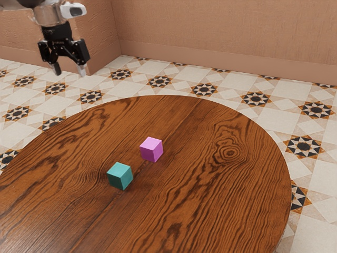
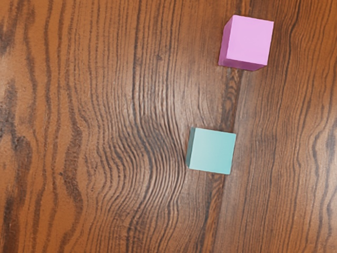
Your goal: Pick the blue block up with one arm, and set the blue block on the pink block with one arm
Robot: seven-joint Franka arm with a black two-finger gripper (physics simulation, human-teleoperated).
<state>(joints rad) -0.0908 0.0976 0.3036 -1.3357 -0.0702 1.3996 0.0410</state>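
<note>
A teal-blue block (image 1: 120, 175) rests on the round wooden table (image 1: 221, 211), a short gap from a pink block (image 1: 151, 149) that lies behind it toward the exterior view's right. My gripper (image 1: 68, 70) hangs high above the table's far left side, well away from both blocks, open with nothing between its fingers. From the hand's camera the blue block (image 2: 211, 151) and the pink block (image 2: 246, 42) both sit flat on the wood grain, apart from each other.
The table's curved edge (image 1: 274, 153) drops to a patterned tile floor (image 1: 253, 89) on the exterior view's right and back. A brown wall (image 1: 221, 26) runs behind.
</note>
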